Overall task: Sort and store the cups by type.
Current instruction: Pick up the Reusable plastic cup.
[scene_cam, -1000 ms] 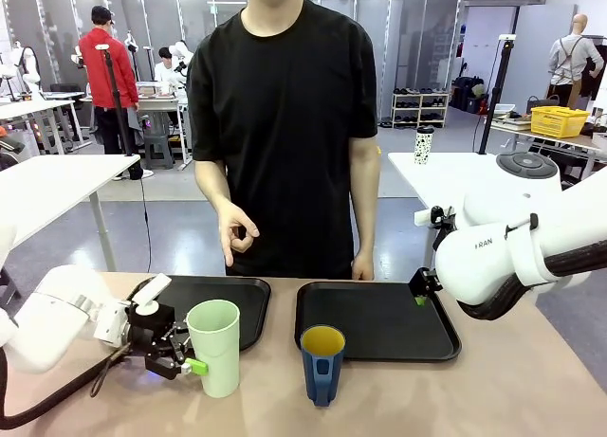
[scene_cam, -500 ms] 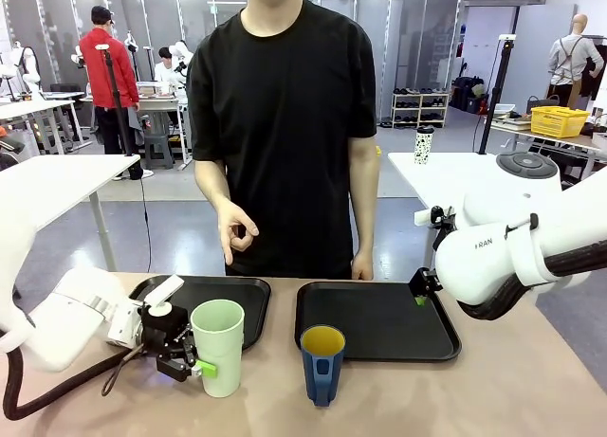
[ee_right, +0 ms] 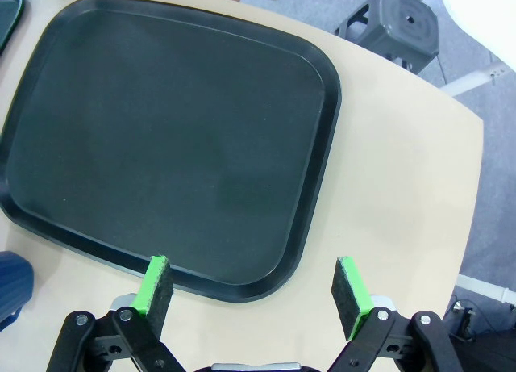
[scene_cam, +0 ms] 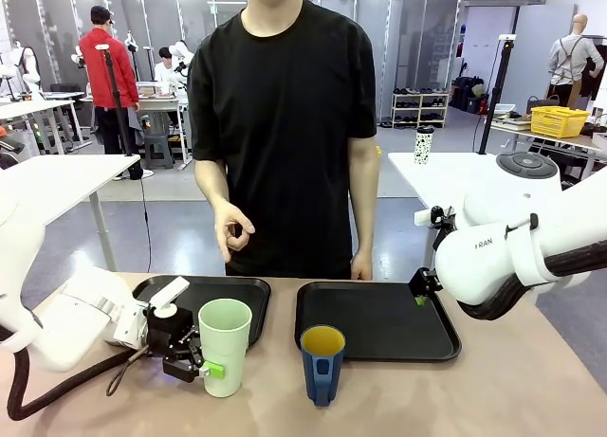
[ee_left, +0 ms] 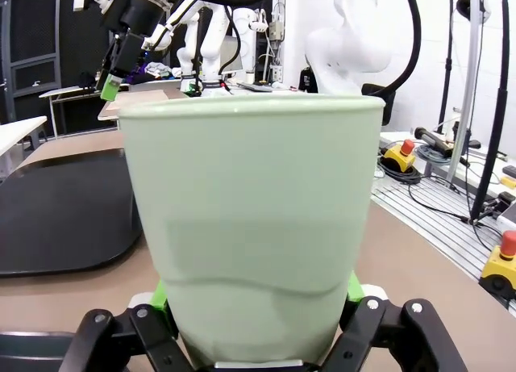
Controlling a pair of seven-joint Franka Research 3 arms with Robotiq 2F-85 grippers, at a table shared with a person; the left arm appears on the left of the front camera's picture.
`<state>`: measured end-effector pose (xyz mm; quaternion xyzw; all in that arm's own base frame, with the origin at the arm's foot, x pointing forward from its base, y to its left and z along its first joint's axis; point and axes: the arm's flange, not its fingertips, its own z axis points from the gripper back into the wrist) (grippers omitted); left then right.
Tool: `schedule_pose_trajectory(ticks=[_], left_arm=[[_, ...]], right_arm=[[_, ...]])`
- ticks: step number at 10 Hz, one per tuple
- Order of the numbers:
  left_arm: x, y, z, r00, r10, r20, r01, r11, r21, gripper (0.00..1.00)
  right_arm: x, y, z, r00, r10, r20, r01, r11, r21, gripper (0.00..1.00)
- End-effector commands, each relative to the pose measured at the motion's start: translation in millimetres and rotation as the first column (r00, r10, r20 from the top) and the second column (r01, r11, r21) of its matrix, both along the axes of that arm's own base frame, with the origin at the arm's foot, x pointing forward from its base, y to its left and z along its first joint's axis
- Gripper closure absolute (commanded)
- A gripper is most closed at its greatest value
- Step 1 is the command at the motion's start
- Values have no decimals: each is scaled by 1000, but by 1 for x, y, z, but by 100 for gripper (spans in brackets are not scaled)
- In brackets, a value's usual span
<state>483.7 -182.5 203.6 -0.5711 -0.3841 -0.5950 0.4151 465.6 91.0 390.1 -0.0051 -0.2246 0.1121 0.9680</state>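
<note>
Left fingers [scene_cam: 213, 369] tight around mint tumbler [scene_cam: 225, 347], its base hidden in wrist view; right fingers [ee_right: 156, 285] wide apart, empty.

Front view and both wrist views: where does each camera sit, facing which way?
Front: robot's side, facing the person across the table; left gripper and right gripper show.
Left wrist: low over the table, facing the mint tumbler clamped in the left gripper.
Right wrist: overhead, looking down on the right tray; open right gripper shows.
Shared: front and left wrist both show the mint tumbler and left tray.
</note>
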Motion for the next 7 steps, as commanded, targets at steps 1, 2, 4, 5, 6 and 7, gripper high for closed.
schedule_pose_trajectory(ticks=[1, 2, 4, 5, 6, 7], left_arm=[[7, -6, 1, 999, -37, -11, 37, 999, -18, 42], [8, -9, 1, 999, -42, -12, 42, 999, -18, 58], [8, -10, 6, 999, -36, 10, 36, 999, -7, 78], [7, -5, 15, 999, -20, 30, 20, 1000, 1, 78], [4, 4, 22, 999, 9, 38, -9, 1000, 2, 78], [-4, 15, 30, 999, 10, 49, -11, 1000, 8, 78]], right_arm=[[-2, 0, 1, 1000, 8, 4, -8, 1000, -3, 0], [-2, 0, 1, 1000, 8, 4, -8, 1000, -3, 0], [-2, 0, 1, 1000, 8, 4, -8, 1000, -3, 0], [-2, 0, 1, 1000, 8, 4, -8, 1000, -3, 0], [-2, 0, 1, 1000, 8, 4, -8, 1000, -3, 0], [-2, 0, 1, 1000, 8, 4, -8, 1000, -3, 0]])
